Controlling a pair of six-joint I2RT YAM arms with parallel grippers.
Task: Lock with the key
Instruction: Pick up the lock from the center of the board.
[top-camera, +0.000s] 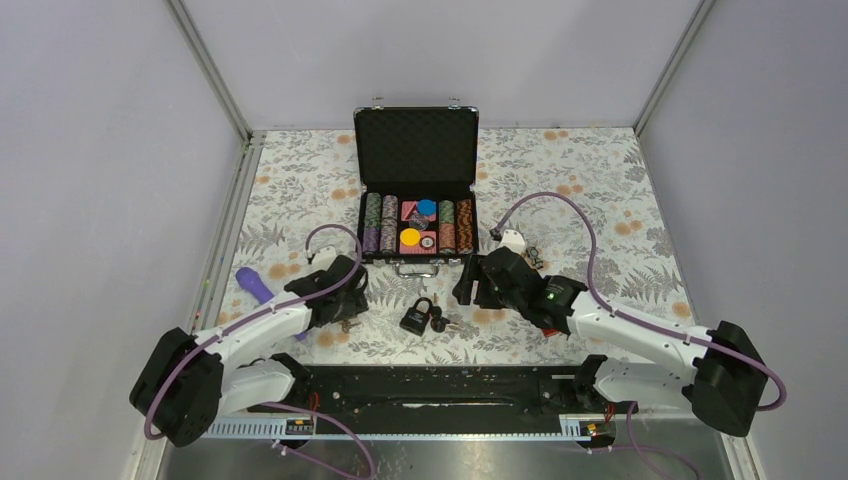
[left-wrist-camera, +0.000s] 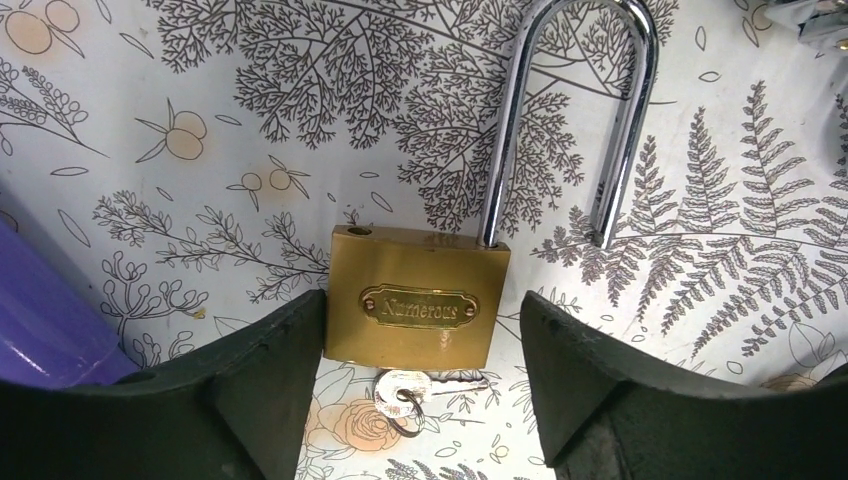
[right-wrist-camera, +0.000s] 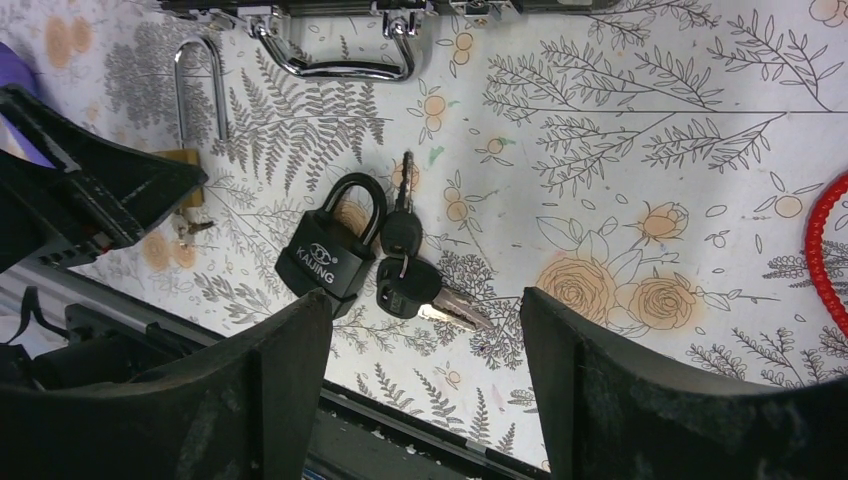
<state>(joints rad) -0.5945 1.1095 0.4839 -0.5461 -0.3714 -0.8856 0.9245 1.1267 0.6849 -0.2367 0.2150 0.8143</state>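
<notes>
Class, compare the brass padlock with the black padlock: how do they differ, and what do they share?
The brass padlock has a gold body; the black padlock has a dark one. The brass padlock's shackle is long and open, one leg free; the black padlock's is short and looks closed. Both lie on the table with keys beside them.

Brass rectangular padlock (left-wrist-camera: 418, 310) lies flat near the table's near edge, left of middle, steel shackle open, small silver key (left-wrist-camera: 405, 385) just beside its base.
</notes>
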